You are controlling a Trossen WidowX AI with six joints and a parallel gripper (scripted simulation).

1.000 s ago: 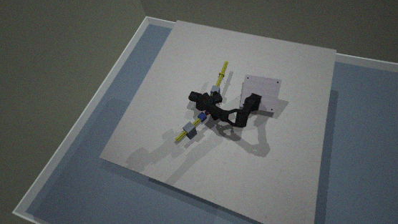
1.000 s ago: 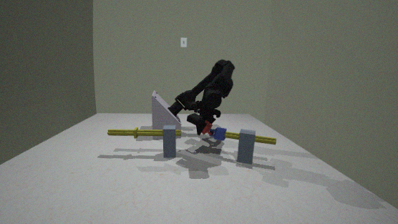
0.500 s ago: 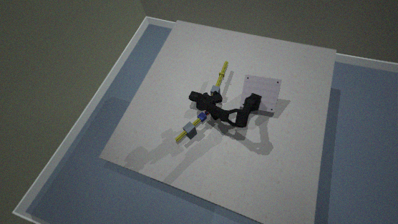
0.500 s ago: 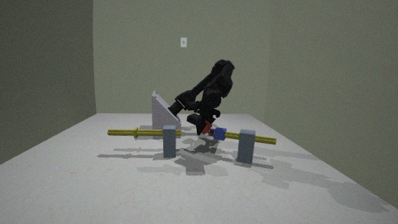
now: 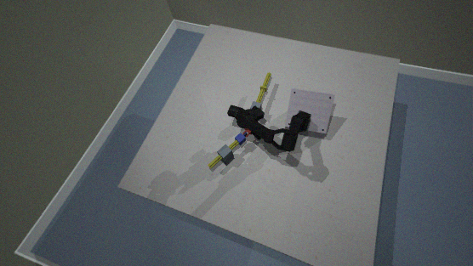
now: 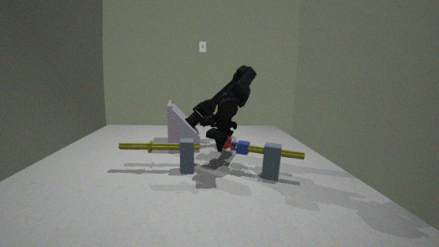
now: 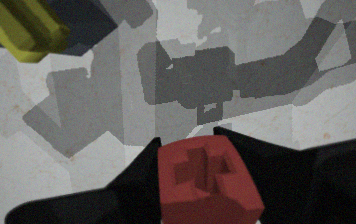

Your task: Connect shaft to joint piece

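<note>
The red square joint piece (image 5: 246, 130) (image 6: 227, 143) (image 7: 207, 182) has a cross-shaped opening that faces the wrist camera. It hangs on a blue hinge piece (image 5: 240, 138) (image 6: 242, 147) at the end of the fixed yellow shaft (image 5: 214, 163) (image 6: 292, 154), which sits in a grey block (image 5: 225, 154) (image 6: 272, 161). My gripper (image 5: 247, 130) (image 6: 224, 145) (image 7: 187, 137) is shut on the red joint piece, one black finger on each side. The second yellow shaft (image 5: 265, 82) (image 6: 150, 146) (image 7: 27, 30) sits in its own grey block (image 5: 256, 105) (image 6: 186, 155), its tip short of the joint piece.
The arm's pale mounting plate (image 5: 312, 102) (image 6: 175, 124) stands behind the shafts. Everything sits on a white tabletop (image 5: 298, 204), with the room's blue floor around it and white skirting along the walls.
</note>
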